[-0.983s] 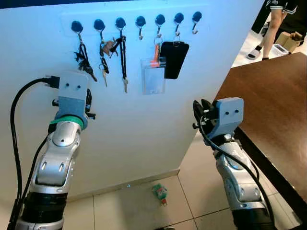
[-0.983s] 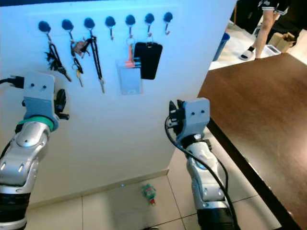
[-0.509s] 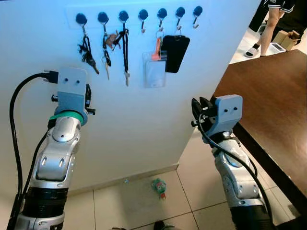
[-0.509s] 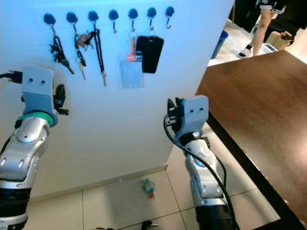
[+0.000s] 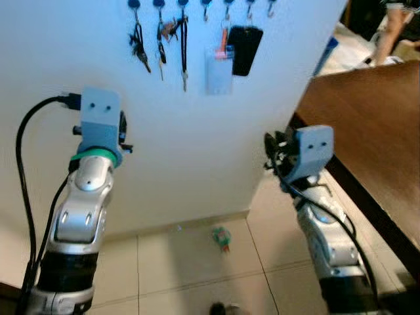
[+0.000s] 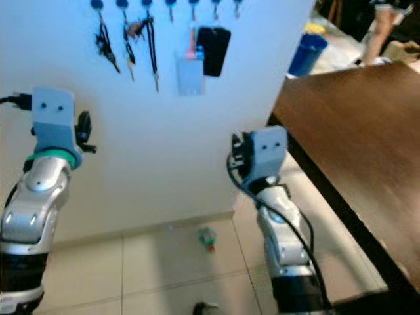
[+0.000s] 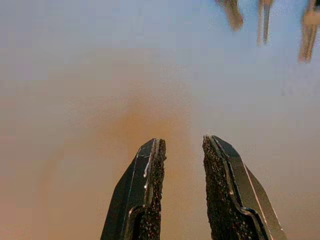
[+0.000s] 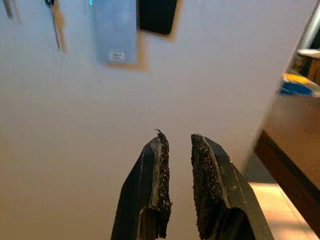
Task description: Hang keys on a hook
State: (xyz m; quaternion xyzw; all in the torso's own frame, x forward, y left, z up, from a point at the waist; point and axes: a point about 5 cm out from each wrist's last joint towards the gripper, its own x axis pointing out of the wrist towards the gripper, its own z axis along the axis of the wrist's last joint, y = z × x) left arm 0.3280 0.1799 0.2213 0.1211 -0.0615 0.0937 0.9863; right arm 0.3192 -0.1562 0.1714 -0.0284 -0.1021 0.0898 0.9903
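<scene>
Now the hooks (image 5: 205,5) and hung keys (image 5: 139,47) are seen higher and farther than a second ago; a retreat is suggested, perhaps; left gripper (image 7: 183,159) and right gripper (image 8: 178,150) are held slightly parted, empty.

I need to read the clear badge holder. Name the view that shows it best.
The right wrist view: the clear badge holder is largest there, hanging flat on the wall beside the black pouch, though too blurred to read. Both eye views show it small and high up; the left wrist view catches key tips instead.
</scene>
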